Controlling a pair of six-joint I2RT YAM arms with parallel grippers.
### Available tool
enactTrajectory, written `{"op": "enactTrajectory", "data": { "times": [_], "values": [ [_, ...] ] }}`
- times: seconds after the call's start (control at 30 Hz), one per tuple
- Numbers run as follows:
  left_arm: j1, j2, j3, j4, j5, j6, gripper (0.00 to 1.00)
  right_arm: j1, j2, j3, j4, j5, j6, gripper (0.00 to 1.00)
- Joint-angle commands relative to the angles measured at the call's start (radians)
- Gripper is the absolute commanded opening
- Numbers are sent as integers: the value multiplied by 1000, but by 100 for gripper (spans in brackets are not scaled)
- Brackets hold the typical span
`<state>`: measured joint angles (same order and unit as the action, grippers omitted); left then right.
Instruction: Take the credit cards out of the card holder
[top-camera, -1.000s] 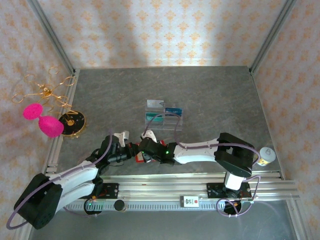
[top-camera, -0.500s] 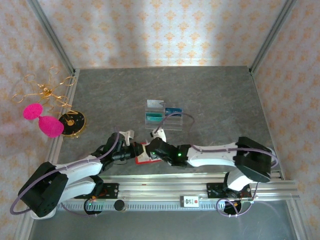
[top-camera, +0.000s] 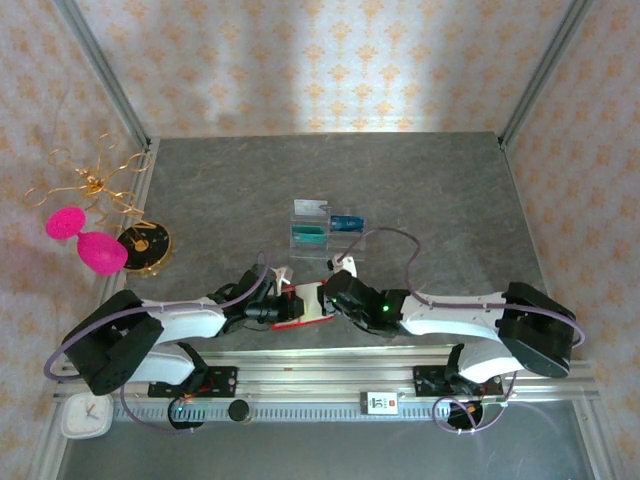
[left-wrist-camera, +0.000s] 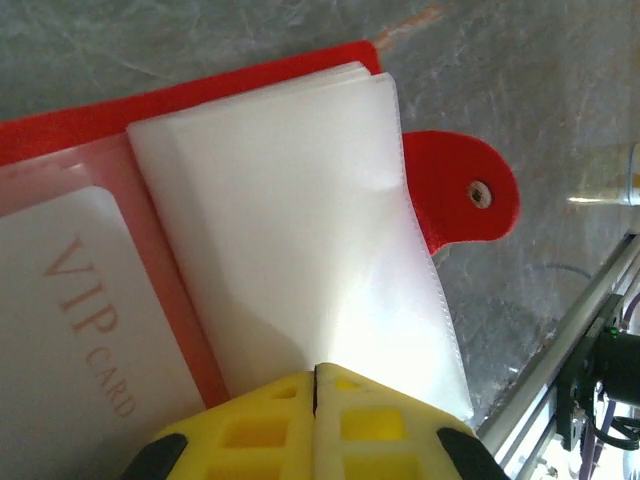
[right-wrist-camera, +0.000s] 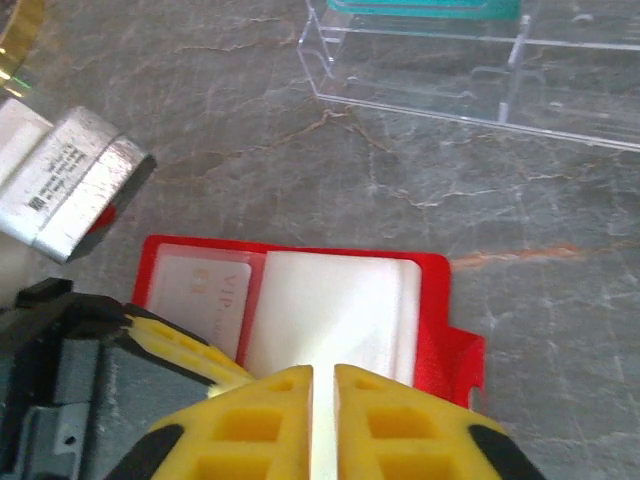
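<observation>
The tabletop (top-camera: 430, 190) carries both arms, which have swung rightward since a second ago. With them the red card holder (top-camera: 305, 305) has shifted right and now lies open, just nearer than the clear tray (top-camera: 335, 245), which has not moved. A teal credit card (top-camera: 310, 237) stands in that tray. A VIP card (left-wrist-camera: 80, 330) sits in the holder's left page. The left pincer (left-wrist-camera: 316, 375) is closed on the white sleeves (left-wrist-camera: 300, 230). The right pincer (right-wrist-camera: 322, 375) is closing over them, still open by a thin slit.
</observation>
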<state>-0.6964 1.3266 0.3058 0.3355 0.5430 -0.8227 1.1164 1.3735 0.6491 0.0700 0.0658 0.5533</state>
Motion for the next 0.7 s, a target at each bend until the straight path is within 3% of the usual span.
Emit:
{"op": "enactTrajectory", "data": {
  "times": [0.0, 0.13, 0.33, 0.53, 0.67],
  "values": [
    [-29, 19, 9, 61, 7, -7, 10, -30, 43, 33, 50, -141, -32, 6],
    [-34, 41, 15, 52, 8, 4, 8, -73, 107, 56, 73, -221, -28, 0],
    [-34, 9, 3, 46, 8, 2, 8, -101, 236, 73, 31, -244, -4, 0],
    [-20, -215, -28, -143, -100, 28, 8, -106, 272, 23, -2, -189, 55, 0],
    [65, -321, -98, -234, -109, 53, 5, -106, 237, -8, -19, -151, 90, 0]
  ]
}}
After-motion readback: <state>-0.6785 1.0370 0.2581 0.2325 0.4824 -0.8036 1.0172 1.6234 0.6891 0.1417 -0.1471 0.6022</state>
